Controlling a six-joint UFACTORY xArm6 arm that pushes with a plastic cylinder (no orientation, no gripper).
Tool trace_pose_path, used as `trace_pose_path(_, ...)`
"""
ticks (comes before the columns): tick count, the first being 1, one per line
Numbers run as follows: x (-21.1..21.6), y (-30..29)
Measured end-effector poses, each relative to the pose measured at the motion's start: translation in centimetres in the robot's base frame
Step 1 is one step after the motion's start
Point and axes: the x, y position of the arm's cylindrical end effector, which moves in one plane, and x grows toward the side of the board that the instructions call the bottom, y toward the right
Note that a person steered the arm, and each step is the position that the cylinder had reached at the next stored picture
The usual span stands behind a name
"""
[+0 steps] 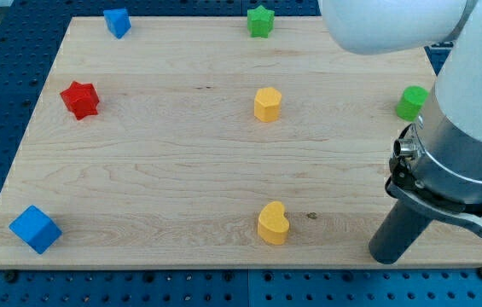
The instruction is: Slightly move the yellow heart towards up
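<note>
The yellow heart (273, 223) lies on the wooden board (181, 170) near its bottom edge, a little right of the middle. My tip (387, 255) rests on the board at the bottom right, well to the right of the heart and slightly lower, not touching it. A second yellow block, a hexagon (267, 104), sits straight above the heart near the board's middle.
A red star (79, 99) is at the left. A blue cube (34, 228) is at the bottom left. A blue block (117, 22) and a green star (260, 21) sit along the top edge. A green cylinder (411, 102) is at the right, beside the arm's body (471, 128).
</note>
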Motion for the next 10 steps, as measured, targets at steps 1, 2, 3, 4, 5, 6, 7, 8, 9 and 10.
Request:
trace_pose_path(1,0.1,-4.8)
trace_pose_path(2,0.0,-11.1)
trace_pose_path(3,0.0,-11.1)
trace_pose_path(4,-0.4,-12.8)
trace_pose_path(5,-1.5,-14.5)
trace_pose_path(6,-1.8,-13.6)
trace_pose_path(7,-0.8,-10.2)
trace_pose_path(8,-1.7,-9.3)
trace_pose_path(9,-2.1,-11.8)
trace_pose_path(10,-2.4,-13.5)
